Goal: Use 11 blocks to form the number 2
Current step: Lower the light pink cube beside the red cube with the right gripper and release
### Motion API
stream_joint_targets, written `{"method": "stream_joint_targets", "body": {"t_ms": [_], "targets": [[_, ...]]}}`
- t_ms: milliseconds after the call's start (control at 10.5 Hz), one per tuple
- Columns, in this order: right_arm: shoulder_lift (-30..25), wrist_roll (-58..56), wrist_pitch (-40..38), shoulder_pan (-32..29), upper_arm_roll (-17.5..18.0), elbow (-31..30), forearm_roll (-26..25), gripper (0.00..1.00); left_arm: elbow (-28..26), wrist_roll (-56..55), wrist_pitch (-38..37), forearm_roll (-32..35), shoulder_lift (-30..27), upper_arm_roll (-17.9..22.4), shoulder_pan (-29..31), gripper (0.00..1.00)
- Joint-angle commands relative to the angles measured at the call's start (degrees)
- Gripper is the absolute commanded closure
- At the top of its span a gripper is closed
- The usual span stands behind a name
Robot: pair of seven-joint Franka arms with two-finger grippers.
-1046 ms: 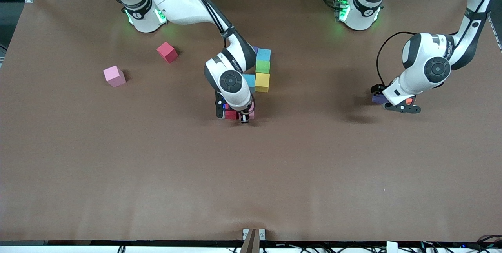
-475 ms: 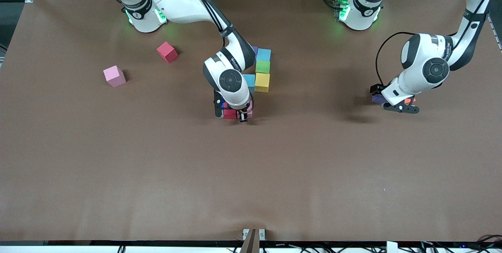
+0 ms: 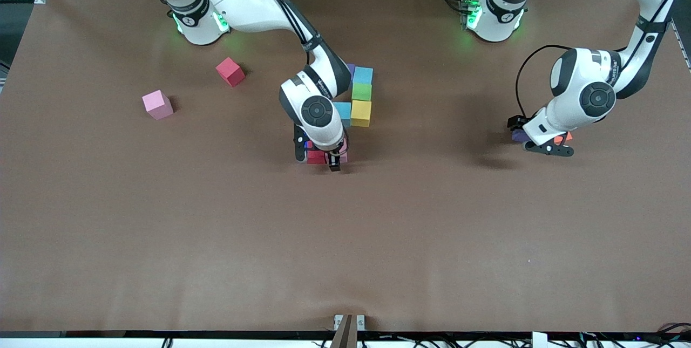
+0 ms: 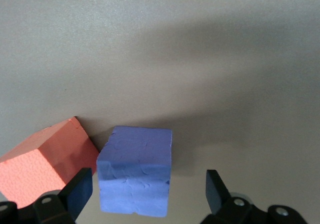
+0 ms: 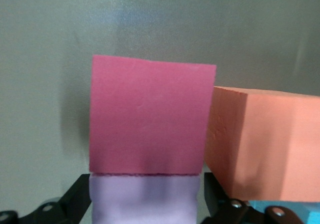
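We lift the right gripper [image 3: 318,158], jaws nearly fully open around the red block [image 5: 150,119], straight toward twelve o'clock, while the left gripper [image 4: 147,194] waits wide open.

The left claw [image 4: 149,194] hangs low over the matte grey-brown counter [image 4: 200,49], its two dark fingers [image 4: 75,194] spread wide. Between the fingers, touching neither, sits a periwinkle-blue matte foam cube [image 4: 136,176], resting flat on the counter. An orange-red matte foam cube [image 4: 45,159] sits at its nine o'clock, turned at an angle; one corner lies just beside the blue cube's upper edge. A broad soft shadow crosses the counter.
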Motion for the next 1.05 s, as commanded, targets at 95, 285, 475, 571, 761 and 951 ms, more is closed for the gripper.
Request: {"method": "stream_joint_targets", "body": {"t_ms": [95,285,475,571,761,951], "targets": [[-1.9,0.9,-0.3,0.3,0.0,-1.4,-1.0,0.00,0.1,1.2,0.7,2.0,0.3,0.0,0.6,0.00],[-2.0,2.3,-0.4,0.5,0.0,-0.7,-1.0,0.00,0.2,1.2,0.6,2.1,0.3,0.1,0.7,0.00],[-2.2,2.8,-1.3,0.5,0.1,0.2,-0.9,0.00,0.3,1.2,0.6,2.2,0.4,0.1,1.4,0.00],[-2.2,2.9,-2.8,0.5,0.1,1.0,-0.7,0.00,0.2,1.3,0.6,3.2,0.4,0.1,1.4,0.00],[-3.2,2.7,-6.1,0.4,0.1,1.9,-0.4,0.00,0.5,1.2,0.6,3.7,0.5,0.1,2.0,0.00],[-4.8,2.6,-8.2,0.4,0.1,1.9,-0.3,0.00,0.5,1.2,0.6,3.8,0.5,0.1,2.1,0.00]]}}
